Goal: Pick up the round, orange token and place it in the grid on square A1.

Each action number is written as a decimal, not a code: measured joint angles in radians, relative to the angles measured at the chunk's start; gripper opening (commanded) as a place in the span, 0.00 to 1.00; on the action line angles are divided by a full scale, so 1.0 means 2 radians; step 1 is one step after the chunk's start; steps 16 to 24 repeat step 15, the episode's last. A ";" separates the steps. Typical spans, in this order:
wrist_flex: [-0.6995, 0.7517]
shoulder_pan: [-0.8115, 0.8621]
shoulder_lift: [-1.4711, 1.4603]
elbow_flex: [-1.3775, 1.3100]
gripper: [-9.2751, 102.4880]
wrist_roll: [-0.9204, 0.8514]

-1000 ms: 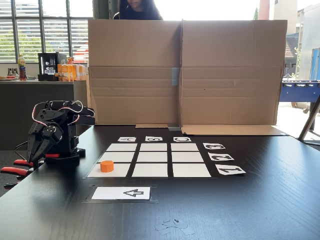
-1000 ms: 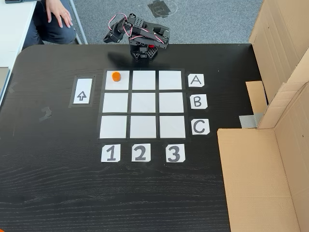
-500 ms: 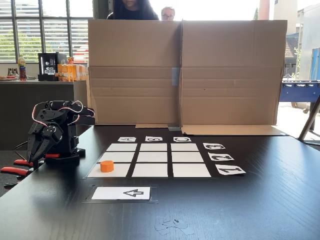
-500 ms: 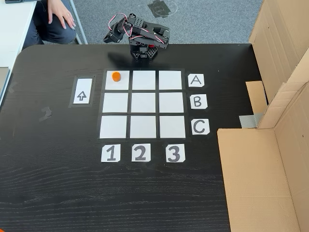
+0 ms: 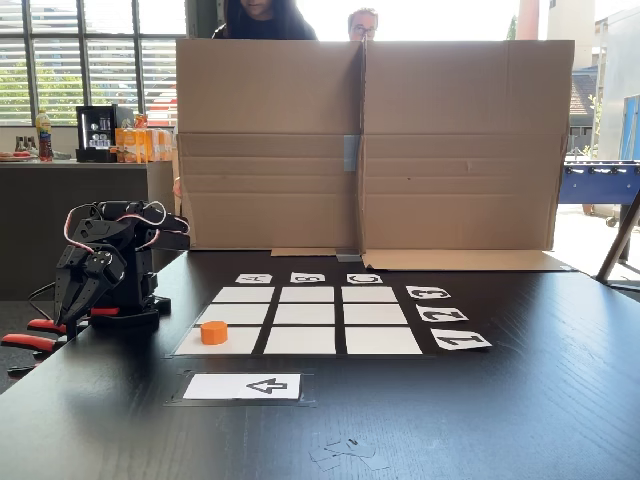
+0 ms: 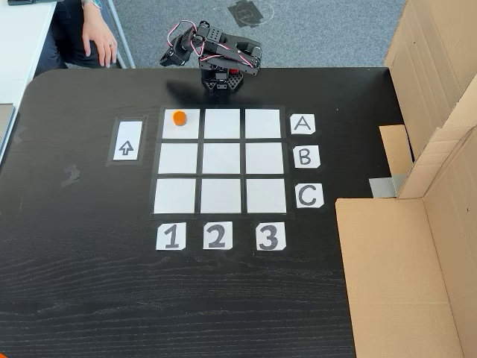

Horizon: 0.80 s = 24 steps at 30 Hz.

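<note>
My gripper [image 5: 68, 316] hangs folded at my base, holding nothing; jaw opening indeterminable. The round, orange token [image 6: 179, 118] rests on square A1 [image 6: 181, 129], well apart from it.

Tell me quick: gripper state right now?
Gripper: folded at the arm's base, holding nothing; open or shut cannot be told. Token sits on A1.

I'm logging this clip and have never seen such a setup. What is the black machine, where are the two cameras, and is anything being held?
The black machine is a small robot arm, folded at the table's edge. One fixed view looks across the table from the side, the other looks down from above. On the table lies the grid of white squares with letter and number cards, plus an arrow card. The orange token sits on square A1. The claw points down beside the arm's base, holding nothing.
</note>
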 measured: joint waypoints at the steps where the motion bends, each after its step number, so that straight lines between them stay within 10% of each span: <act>1: 0.000 0.000 0.000 0.000 0.08 0.000; 24: 0.000 0.000 0.000 0.000 0.08 0.000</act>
